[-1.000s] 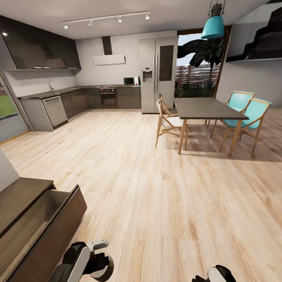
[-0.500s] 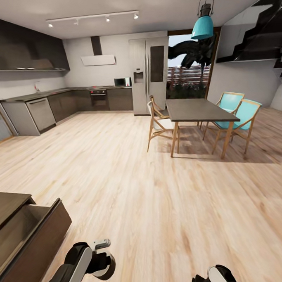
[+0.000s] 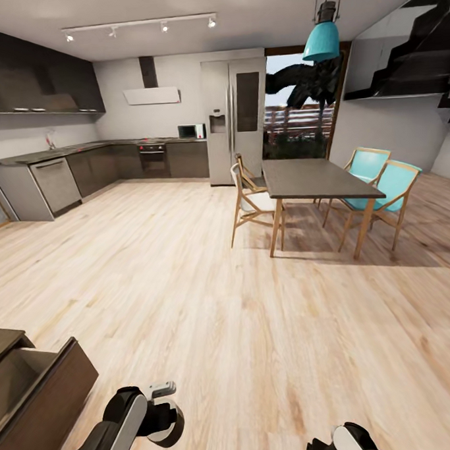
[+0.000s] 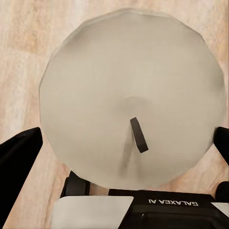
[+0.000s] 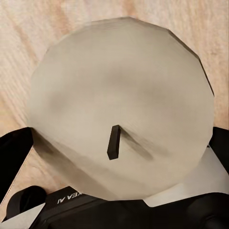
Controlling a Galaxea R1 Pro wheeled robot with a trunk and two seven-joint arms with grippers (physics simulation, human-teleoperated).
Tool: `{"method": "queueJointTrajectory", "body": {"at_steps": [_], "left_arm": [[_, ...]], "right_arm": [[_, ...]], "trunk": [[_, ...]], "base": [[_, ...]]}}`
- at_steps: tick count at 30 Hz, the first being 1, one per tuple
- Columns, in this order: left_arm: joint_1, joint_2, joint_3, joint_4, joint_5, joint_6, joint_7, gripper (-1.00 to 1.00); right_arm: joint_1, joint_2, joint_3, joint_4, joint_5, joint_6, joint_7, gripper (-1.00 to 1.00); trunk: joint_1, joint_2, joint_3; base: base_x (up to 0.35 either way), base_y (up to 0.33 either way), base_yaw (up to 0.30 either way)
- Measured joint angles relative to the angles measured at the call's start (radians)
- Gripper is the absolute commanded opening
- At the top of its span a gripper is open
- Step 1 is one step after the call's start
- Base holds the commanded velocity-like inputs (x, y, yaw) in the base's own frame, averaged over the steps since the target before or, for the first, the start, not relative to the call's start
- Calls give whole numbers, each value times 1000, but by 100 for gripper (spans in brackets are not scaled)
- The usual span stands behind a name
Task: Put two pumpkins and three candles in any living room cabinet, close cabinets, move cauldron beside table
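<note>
Two stubby grey-beige wicked candles, one [image 4: 131, 95] pinched in the left hand [image 4: 124, 143], one [image 5: 119, 105] in the right hand [image 5: 114, 157]; open dark brown wood cabinet drawer [image 3: 39, 386] nearby; risk: candle slipping in transit.

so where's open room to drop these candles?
Open drawer of the cabinet shows bare interior. Wide bare floor between cabinet and dining table. Crowded around the table: chairs both sides.
</note>
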Motion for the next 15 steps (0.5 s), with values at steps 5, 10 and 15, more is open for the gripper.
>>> {"method": "queueJointTrajectory", "body": {"at_steps": [5,10,15], "left_arm": [[0,0,0,0,0,0,0,-100],[0,0,0,0,-1,0,0,-100],[0,0,1,0,1,0,0,-100]], "right_arm": [[0,2,0,1,0,0,0,-100],[0,1,-1,1,1,0,1,-100],[0,1,-1,1,1,0,0,-100]], "trunk": [[0,0,0],[0,0,0],[0,0,0]], "base": [[296,-73,0],[297,-15,-115],[303,-1,-140]]}}
